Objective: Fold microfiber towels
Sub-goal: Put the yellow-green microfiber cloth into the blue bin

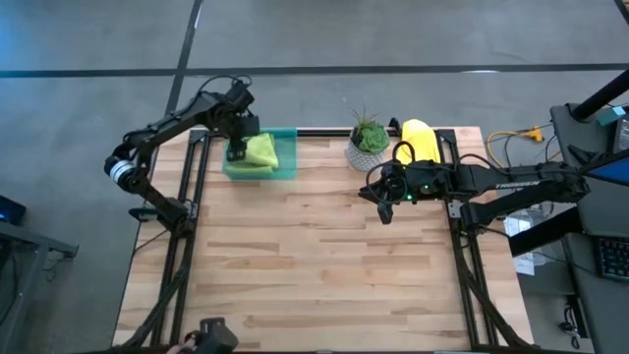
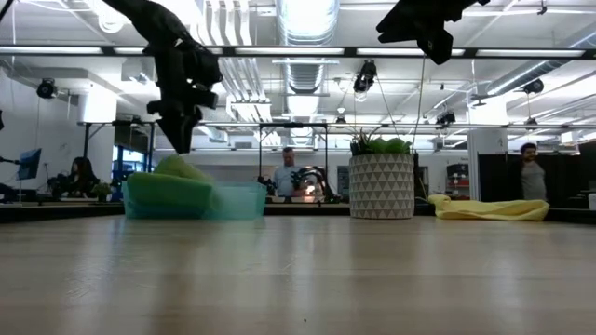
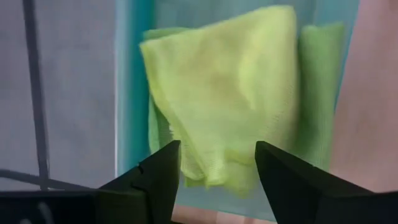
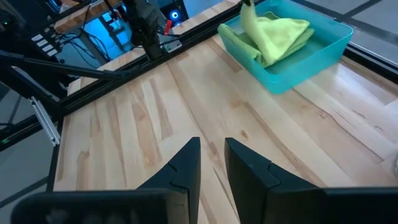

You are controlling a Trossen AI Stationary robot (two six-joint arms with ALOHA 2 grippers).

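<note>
Two lime green towels [image 1: 261, 150] in tray [image 1: 287, 167], one yellow towel [image 1: 421, 140] beside; left jaws wide, right narrow.

The wide wooden tabletop [image 1: 314, 246] filling the centre and lower frame lies open for passage, while along its upper edge stand the green tray [image 1: 285, 165] with folded towels at upper left, the potted plant [image 1: 368, 146] mid-top, and a yellow towel [image 1: 421, 141] just right of it.

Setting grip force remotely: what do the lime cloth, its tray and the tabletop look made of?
Lime cloth: soft fuzzy knit, likely microfiber; it drapes in limp folds. Tray: see-through teal plastic, smooth and glossy. Tabletop: pale wood planks, grain and seams visible, low sheen.
</note>
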